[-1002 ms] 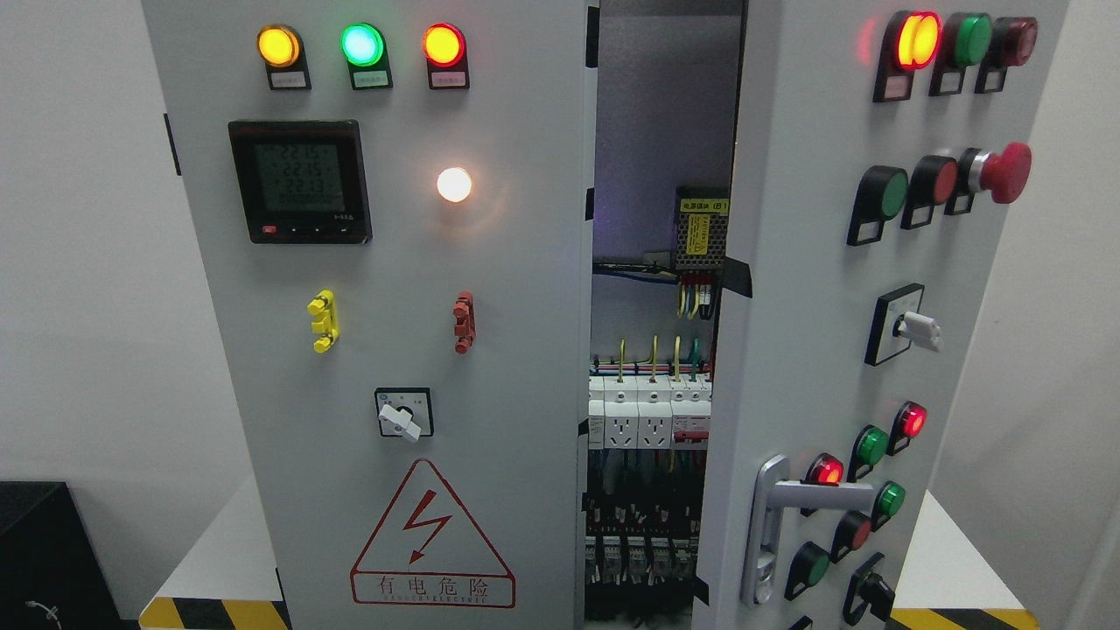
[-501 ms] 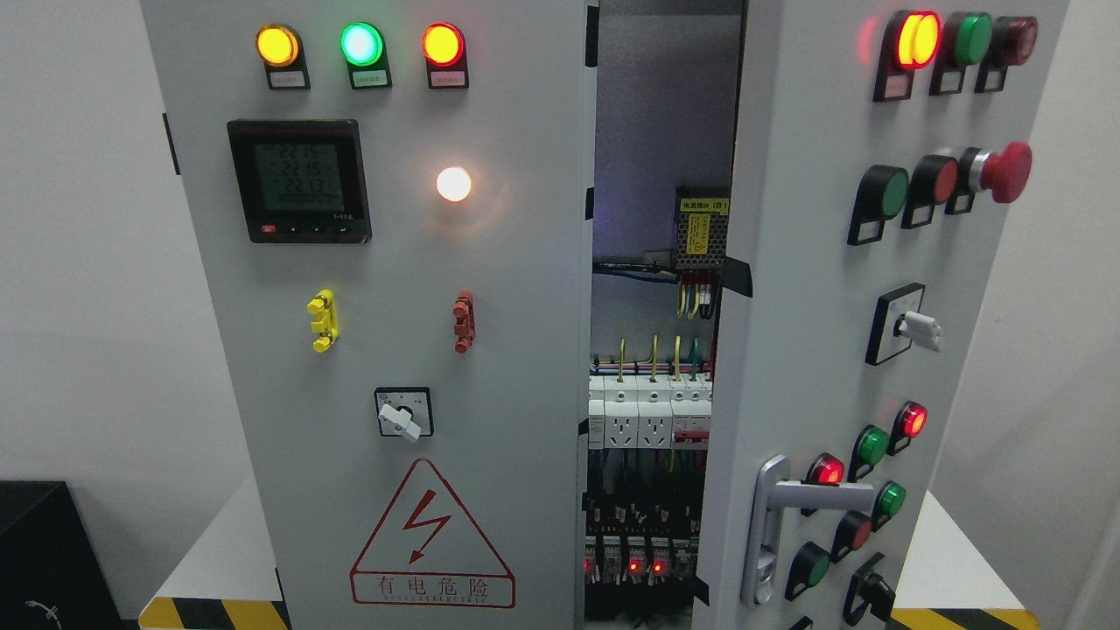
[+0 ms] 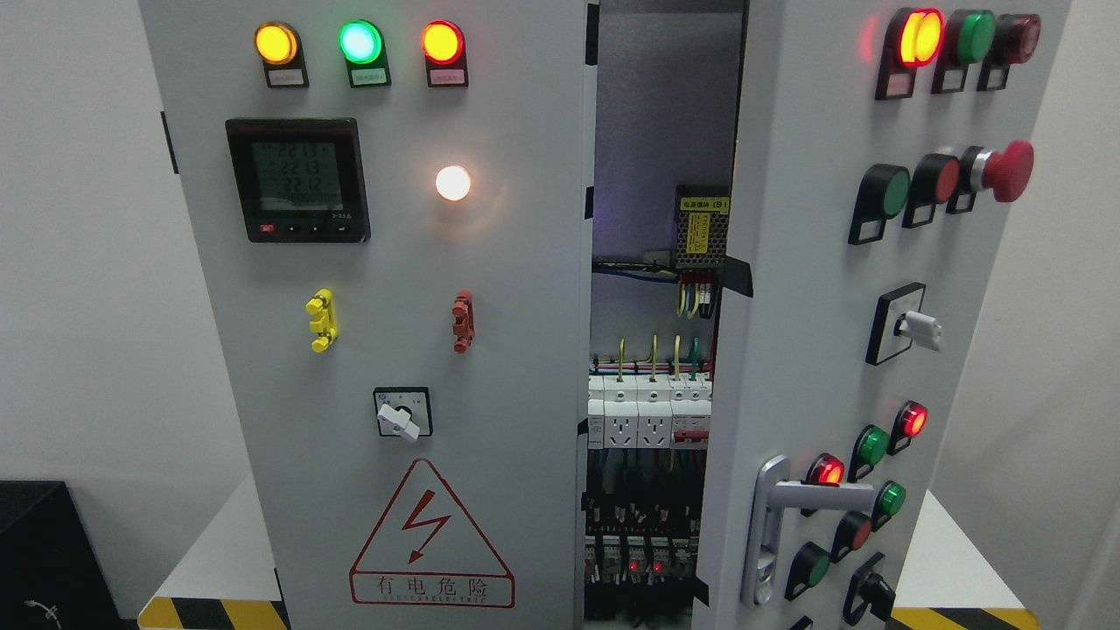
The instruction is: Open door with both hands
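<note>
A grey electrical cabinet fills the head view. Its right door (image 3: 814, 289) stands partly swung outward, carrying coloured buttons and a silver lever handle (image 3: 774, 516) low on its left edge. The left door (image 3: 402, 262) looks shut and flat, with three lit lamps, a meter (image 3: 297, 179), a white lamp and a warning triangle (image 3: 429, 538). Between the doors a dark gap (image 3: 652, 367) shows breakers, sockets and wiring. Neither of my hands nor arms shows anywhere in the picture.
The cabinet stands on a white platform (image 3: 210, 560) edged with yellow-black hazard tape. A black box (image 3: 48, 551) sits at the lower left. White walls flank both sides. A red mushroom stop button (image 3: 1006, 171) sticks out of the right door.
The doors stay where they were. The meter digits changed, and small red lights low inside the cabinet came on; the view drifted very slightly.
</note>
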Robot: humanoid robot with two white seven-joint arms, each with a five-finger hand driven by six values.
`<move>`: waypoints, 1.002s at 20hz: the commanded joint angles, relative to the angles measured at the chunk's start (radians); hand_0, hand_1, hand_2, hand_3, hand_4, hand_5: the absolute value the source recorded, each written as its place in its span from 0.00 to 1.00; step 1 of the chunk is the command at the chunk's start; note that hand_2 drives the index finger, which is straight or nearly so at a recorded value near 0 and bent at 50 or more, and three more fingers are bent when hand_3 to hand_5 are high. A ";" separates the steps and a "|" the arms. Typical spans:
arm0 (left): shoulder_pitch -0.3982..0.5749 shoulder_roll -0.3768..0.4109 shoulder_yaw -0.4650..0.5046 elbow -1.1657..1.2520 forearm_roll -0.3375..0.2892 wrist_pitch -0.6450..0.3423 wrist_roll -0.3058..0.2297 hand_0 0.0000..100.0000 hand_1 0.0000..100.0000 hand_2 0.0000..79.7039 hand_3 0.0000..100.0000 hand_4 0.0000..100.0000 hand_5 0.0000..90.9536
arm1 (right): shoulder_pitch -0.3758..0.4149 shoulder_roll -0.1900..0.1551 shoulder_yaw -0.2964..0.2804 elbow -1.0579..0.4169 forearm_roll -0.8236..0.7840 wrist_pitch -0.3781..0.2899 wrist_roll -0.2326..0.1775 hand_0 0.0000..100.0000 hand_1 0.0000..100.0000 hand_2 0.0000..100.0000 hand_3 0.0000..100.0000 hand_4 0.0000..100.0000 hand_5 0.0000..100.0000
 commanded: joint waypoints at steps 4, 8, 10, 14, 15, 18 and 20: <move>-0.503 -0.158 -0.873 -0.578 -0.003 -0.005 0.049 0.00 0.00 0.00 0.00 0.00 0.00 | 0.000 0.000 0.000 0.000 -0.003 0.000 0.000 0.00 0.00 0.00 0.00 0.00 0.00; -0.586 -0.337 -0.984 -0.584 -0.003 -0.048 0.161 0.00 0.00 0.00 0.00 0.00 0.00 | 0.000 0.000 0.000 0.000 -0.003 0.000 0.000 0.00 0.00 0.00 0.00 0.00 0.00; -0.585 -0.444 -0.978 -0.572 -0.012 -0.084 0.244 0.00 0.00 0.00 0.00 0.00 0.00 | 0.000 0.000 0.000 0.000 -0.003 0.000 0.000 0.00 0.00 0.00 0.00 0.00 0.00; -0.582 -0.622 -0.949 -0.567 -0.012 -0.090 0.405 0.00 0.00 0.00 0.00 0.00 0.00 | 0.000 0.000 0.000 0.000 -0.003 0.000 0.000 0.00 0.00 0.00 0.00 0.00 0.00; -0.577 -0.677 -0.911 -0.567 -0.011 -0.090 0.437 0.00 0.00 0.00 0.00 0.00 0.00 | 0.000 0.000 0.000 0.000 -0.003 0.000 0.000 0.00 0.00 0.00 0.00 0.00 0.00; -0.571 -0.797 -0.828 -0.558 -0.014 -0.081 0.514 0.00 0.00 0.00 0.00 0.00 0.00 | 0.000 0.000 0.000 0.000 -0.003 0.000 0.000 0.00 0.00 0.00 0.00 0.00 0.00; -0.572 -0.845 -0.797 -0.558 -0.014 -0.079 0.545 0.00 0.00 0.00 0.00 0.00 0.00 | 0.000 0.000 0.000 0.000 -0.003 0.000 0.000 0.00 0.00 0.00 0.00 0.00 0.00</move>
